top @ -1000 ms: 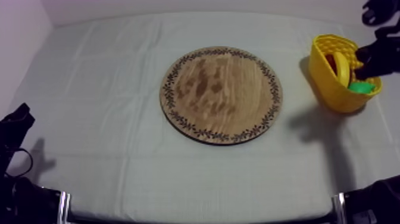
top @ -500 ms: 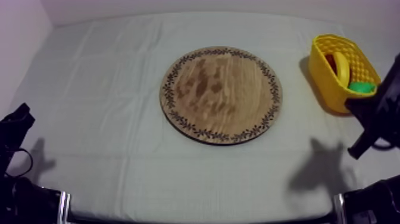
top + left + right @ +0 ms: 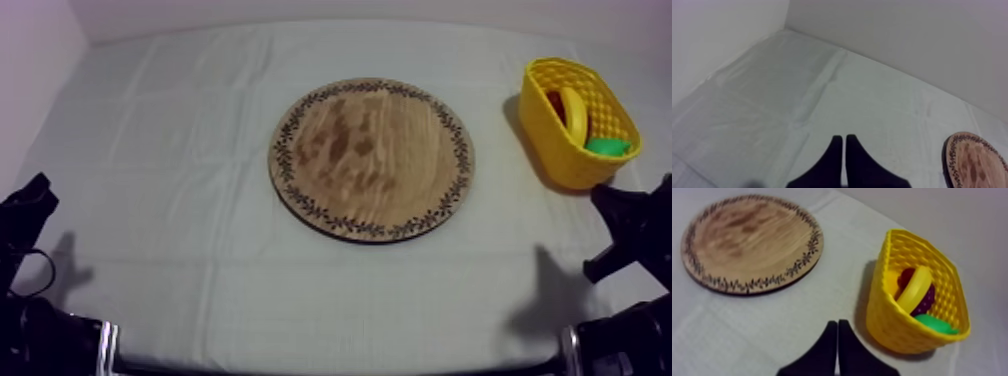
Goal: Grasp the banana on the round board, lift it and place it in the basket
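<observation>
Top view: the round wooden board (image 3: 371, 159) lies at frame centre on the grey-white cloth (image 3: 180, 140), well apart from the yellow basket (image 3: 548, 135) at upper right, with open cloth between them. The left gripper (image 3: 844, 145) sits low at lower left, the right gripper (image 3: 837, 330) raised at the right edge; each has its fingers pressed together in a narrow wedge, gripping nothing. The banana (image 3: 574, 108) leans inside the basket, beside a green fruit (image 3: 608, 146) and a dark red-purple fruit (image 3: 924, 300).
</observation>
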`<state>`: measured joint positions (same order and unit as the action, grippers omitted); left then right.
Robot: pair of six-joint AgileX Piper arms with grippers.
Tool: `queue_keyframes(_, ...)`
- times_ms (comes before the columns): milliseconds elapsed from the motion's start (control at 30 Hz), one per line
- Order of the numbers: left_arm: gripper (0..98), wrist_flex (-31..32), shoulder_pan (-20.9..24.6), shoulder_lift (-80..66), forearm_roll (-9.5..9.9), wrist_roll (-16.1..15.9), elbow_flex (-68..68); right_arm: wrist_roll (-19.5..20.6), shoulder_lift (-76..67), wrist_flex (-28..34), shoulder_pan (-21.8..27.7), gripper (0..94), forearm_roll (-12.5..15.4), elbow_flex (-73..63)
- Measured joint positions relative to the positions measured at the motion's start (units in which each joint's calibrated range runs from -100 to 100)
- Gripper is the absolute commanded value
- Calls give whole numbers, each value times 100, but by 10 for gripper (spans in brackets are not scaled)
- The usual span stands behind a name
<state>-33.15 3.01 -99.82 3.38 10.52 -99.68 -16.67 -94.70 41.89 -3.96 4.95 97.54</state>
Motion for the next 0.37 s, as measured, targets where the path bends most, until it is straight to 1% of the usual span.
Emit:
queue_keyframes(67, 1, 0, 0, 0, 0, -3, 0, 354, -75, -98, -22, 6, -168, 56)
queue_keyframes(167, 1, 0, 0, 0, 0, 0, 0, 724, -98, -240, -100, 6, -282, 156)
queue_keyframes(267, 1, 0, 0, 0, 0, -3, 0, 942, -98, -350, -189, 6, -308, 182)
queue_keyframes(367, 1, 0, 0, 0, 0, -3, 0, 1008, -102, -378, -269, 6, -326, 195)
